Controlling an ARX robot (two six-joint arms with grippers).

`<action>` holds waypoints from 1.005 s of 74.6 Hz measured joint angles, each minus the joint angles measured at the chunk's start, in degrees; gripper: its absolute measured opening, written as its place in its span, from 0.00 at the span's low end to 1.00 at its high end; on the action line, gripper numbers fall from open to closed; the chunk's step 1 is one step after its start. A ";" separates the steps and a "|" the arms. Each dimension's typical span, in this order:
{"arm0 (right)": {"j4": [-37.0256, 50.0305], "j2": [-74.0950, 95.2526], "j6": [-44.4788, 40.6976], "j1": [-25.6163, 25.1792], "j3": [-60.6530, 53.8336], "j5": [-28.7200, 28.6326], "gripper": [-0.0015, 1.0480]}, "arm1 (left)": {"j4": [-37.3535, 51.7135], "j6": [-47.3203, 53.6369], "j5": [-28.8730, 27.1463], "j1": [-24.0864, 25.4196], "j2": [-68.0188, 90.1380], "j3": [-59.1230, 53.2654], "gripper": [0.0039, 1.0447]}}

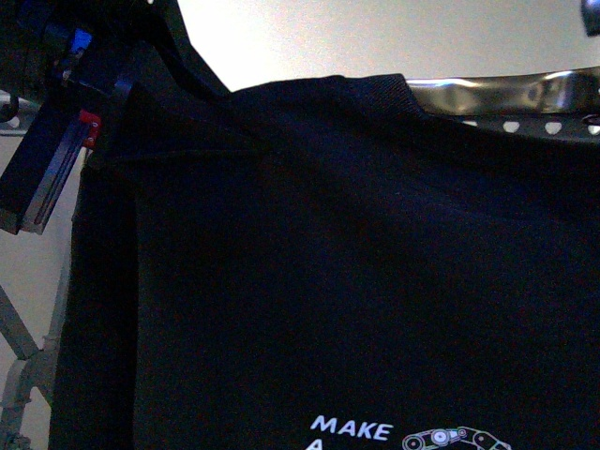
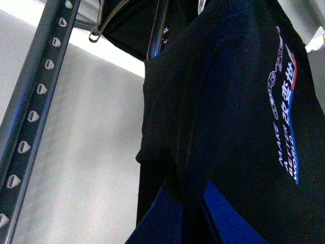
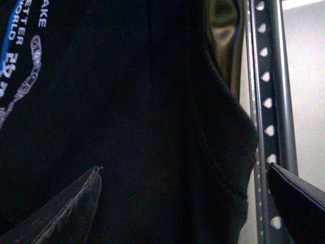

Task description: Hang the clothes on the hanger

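The clothes (image 1: 319, 272), a black T-shirt with white "MAKE A" print at the bottom, fill the front view and drape over the hanger's grey rail (image 1: 525, 98) at the upper right. My left gripper (image 2: 190, 211) is shut on a fold of the clothes (image 2: 238, 127); its blue fingers (image 2: 223, 213) pinch the dark fabric. In the front view the left arm (image 1: 52, 159) stands at the upper left by the shirt's edge. My right gripper (image 3: 185, 175) is open, its fingers (image 3: 76, 203) spread wide against the clothes (image 3: 127, 101), near the collar edge.
A hanger rail with heart-shaped holes (image 2: 35, 117) runs along one side of the left wrist view. Another punched rail (image 3: 266, 117) stands beside the shirt in the right wrist view. Slanted rack legs (image 1: 23, 366) show at the lower left of the front view. A pale wall lies behind.
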 joint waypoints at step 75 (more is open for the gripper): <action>-32.44 26.14 10.56 2.73 37.57 6.38 0.59 | 0.00 0.00 -0.28 0.02 0.00 0.00 0.04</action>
